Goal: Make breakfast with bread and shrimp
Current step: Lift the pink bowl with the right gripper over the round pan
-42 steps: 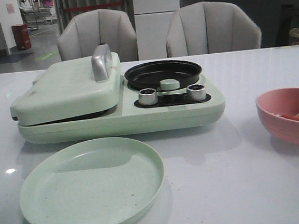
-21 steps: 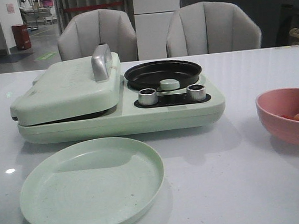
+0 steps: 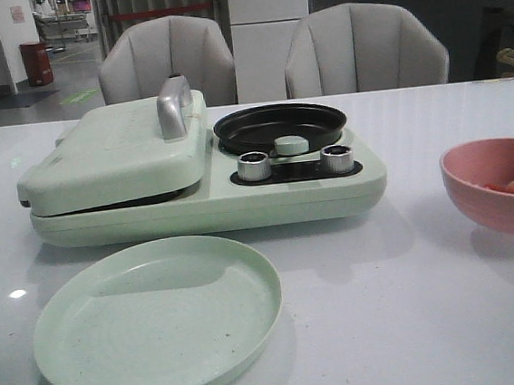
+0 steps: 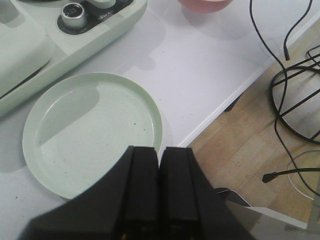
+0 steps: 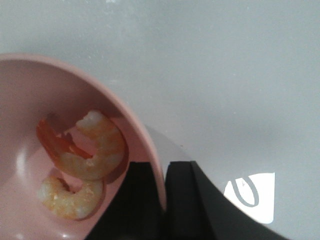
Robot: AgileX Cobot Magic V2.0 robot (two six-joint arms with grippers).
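- Front view: you have a pale green breakfast maker (image 3: 205, 175) on the white table (image 3: 414, 305), its left lid (image 3: 112, 152) lowered, silver handle (image 3: 174, 105) on top.
- On its right half you see a black round pan (image 3: 280, 127) and two silver knobs (image 3: 254, 165).
- A pale green plate (image 3: 157, 319) lies bare in front of the appliance, close to it but not touching.
- The pink bowl (image 3: 498, 186) sits at the table's right edge of view, well apart from the plate.
- Right wrist view: right gripper (image 5: 164, 200) straddles the bowl's rim, one finger inside, one outside; narrow gap, pinching the rim.
- Two curled shrimp (image 5: 92, 150) lie in the bowl, touching each other.
- Left wrist view: left gripper (image 4: 160, 190) has its fingers pressed together, nothing between them, above the plate's near rim.
- Bread: not visible in any view.
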